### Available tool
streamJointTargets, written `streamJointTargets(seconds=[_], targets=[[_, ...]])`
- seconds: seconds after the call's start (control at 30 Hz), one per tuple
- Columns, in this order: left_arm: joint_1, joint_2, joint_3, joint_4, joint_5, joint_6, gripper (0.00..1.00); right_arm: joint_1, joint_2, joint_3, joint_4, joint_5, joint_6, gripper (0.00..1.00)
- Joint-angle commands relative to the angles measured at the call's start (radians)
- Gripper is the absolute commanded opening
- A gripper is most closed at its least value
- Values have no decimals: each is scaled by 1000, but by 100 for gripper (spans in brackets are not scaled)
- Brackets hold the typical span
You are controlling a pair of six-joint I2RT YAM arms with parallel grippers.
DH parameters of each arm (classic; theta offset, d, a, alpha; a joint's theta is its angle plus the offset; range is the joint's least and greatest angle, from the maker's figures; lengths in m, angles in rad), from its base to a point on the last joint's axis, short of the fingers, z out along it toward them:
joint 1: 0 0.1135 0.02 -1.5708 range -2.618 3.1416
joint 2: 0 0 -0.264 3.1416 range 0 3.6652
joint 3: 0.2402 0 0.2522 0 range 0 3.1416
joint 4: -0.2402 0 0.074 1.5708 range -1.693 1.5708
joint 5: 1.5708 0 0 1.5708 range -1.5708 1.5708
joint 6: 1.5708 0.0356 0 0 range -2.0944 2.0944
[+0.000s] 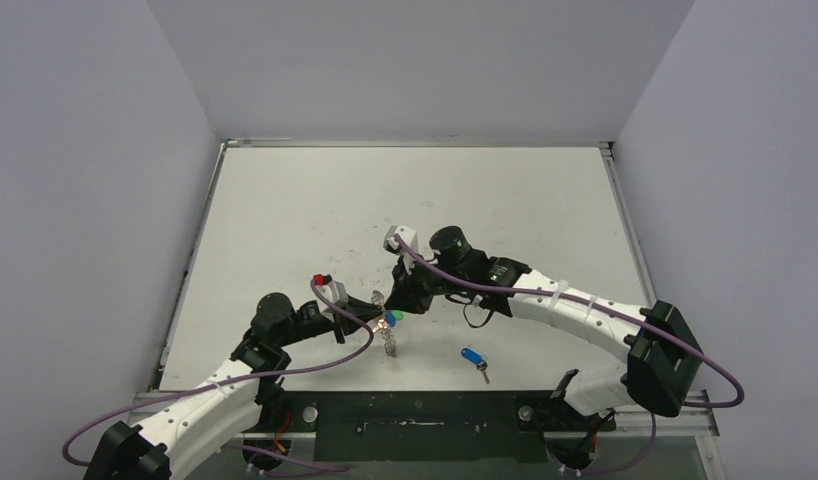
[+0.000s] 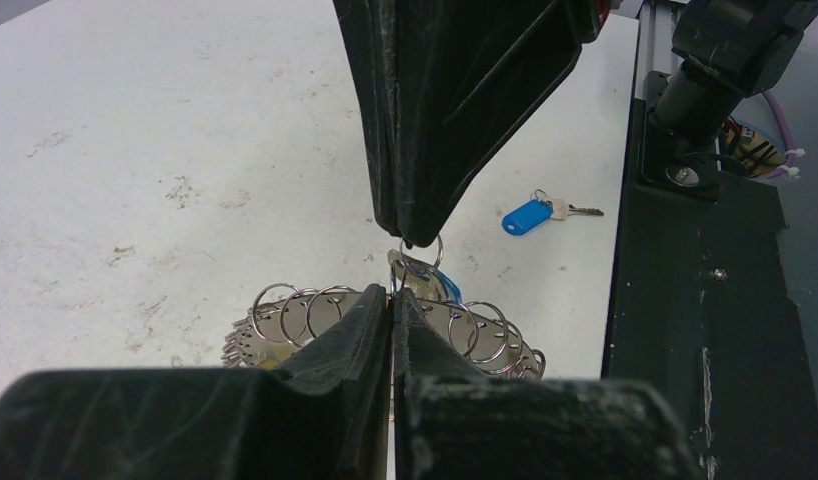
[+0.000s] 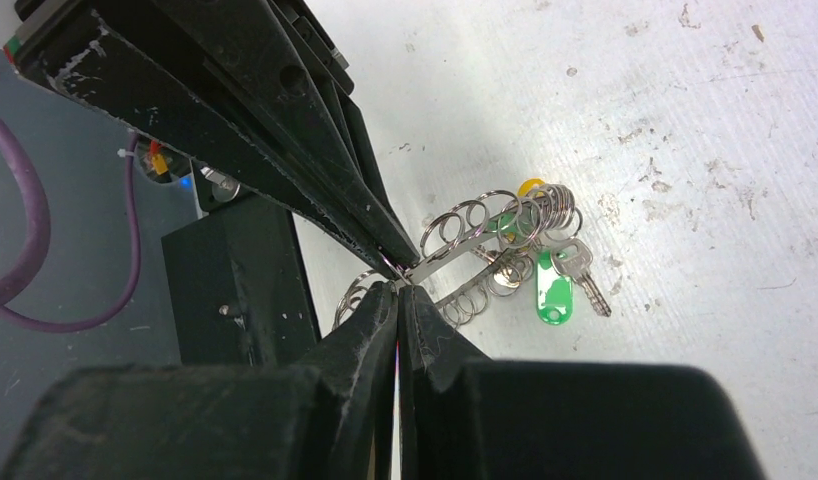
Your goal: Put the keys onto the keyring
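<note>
Left gripper is clamped shut on the keyring, steadying it between the arms. Right gripper pinches shut on the blue-tagged key by its small ring, likely to thread it on. Spare blue key waits on the table.

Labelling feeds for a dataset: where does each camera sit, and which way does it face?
Top external: above and behind, looking down on the table; both arms show.
Left wrist: on the left arm, facing along left fingers to the keyring.
Right wrist: likewise along right fingers.
Shared: top and left wrist show the loose blue-tagged key.
</note>
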Motion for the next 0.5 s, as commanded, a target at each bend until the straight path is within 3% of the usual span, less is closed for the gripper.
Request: streamJointTargets(seconds=[0.0,0.47], targets=[[-3,-6,32,62,17,-2,0,10,16,54,52,-26,-1,0],[-3,-14,34,60,19,-4,0,14,23,53,12,52,-12,0]])
